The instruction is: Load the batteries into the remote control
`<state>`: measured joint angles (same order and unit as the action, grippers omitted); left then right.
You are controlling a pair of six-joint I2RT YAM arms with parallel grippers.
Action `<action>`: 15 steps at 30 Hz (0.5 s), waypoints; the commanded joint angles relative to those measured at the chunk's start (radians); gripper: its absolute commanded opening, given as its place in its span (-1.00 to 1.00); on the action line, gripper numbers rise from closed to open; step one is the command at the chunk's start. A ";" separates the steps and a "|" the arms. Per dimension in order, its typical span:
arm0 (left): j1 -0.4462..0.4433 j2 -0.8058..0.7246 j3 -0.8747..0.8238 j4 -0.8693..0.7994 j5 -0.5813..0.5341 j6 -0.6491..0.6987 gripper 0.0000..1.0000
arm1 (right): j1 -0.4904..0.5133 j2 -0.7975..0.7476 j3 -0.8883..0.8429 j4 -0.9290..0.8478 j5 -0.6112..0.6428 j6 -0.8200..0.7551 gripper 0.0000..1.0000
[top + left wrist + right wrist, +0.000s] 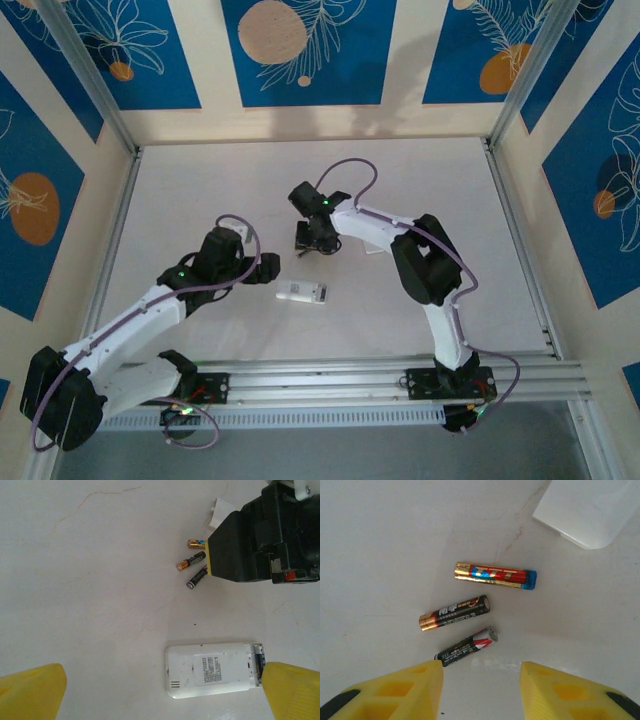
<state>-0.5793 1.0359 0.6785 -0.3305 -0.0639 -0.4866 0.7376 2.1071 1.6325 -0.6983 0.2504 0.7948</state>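
1. Nearest me, the left end effector [162,694] hangs over the bench [90,590]. Its matte yellow plastic fingers [30,692] are spread wide apart and grip nothing.
2. On the bench between those fingers lies the remote control [212,669]. It is a flat white slab with rounded corners, lying back side up, scuffed and speckled. One end has a small slotted grille; the other has an open recess, partly hidden behind one finger. A pale sticker in the middle carries print too fine for me to read.
3. The bench is matte off-white, with hairline cracks and faint stains.
4. Farther out, the right end effector [481,680] has a black housing and yellow fingers with moulded hollows. It hovers just short of the batteries [454,612], its fingers apart and holding nothing.
5. The three slim cylinders lie loose, close together but not touching.
   - The black-and-silver battery [467,647] has a red mark, and its dark end sits just beside one fingertip.
   - The black-and-gold battery [440,617] lies next.
   - The glossy gold-and-red battery [495,575] has a blue cap and lies farthest.
   - I cannot read the lettering on any of them.
6. Beyond them lies a smooth white plastic piece [582,510] with a rounded corner.
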 commanded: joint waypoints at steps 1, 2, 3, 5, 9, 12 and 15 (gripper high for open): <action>-0.007 -0.006 -0.019 -0.003 -0.022 0.023 1.00 | 0.009 0.032 0.044 -0.054 0.026 0.015 -0.10; -0.008 -0.006 -0.020 -0.003 -0.024 0.022 1.00 | 0.012 0.037 0.052 -0.060 0.034 0.011 -0.10; -0.007 -0.008 -0.022 -0.004 -0.025 0.023 1.00 | 0.017 0.040 0.061 -0.065 0.050 -0.005 -0.10; -0.007 -0.010 -0.022 -0.009 -0.029 0.023 1.00 | 0.034 0.042 0.077 -0.071 0.101 -0.063 -0.11; -0.008 -0.021 -0.027 -0.010 -0.034 0.027 1.00 | 0.047 0.043 0.110 -0.064 0.122 -0.295 -0.11; -0.008 -0.031 -0.031 -0.011 -0.043 0.027 1.00 | 0.040 0.044 0.122 -0.059 0.044 -0.489 -0.10; -0.007 -0.044 -0.038 -0.012 -0.049 0.023 1.00 | 0.036 0.058 0.146 -0.087 0.010 -0.680 -0.11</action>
<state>-0.5793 1.0180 0.6559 -0.3317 -0.0879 -0.4866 0.7776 2.1422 1.7359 -0.7452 0.3073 0.3710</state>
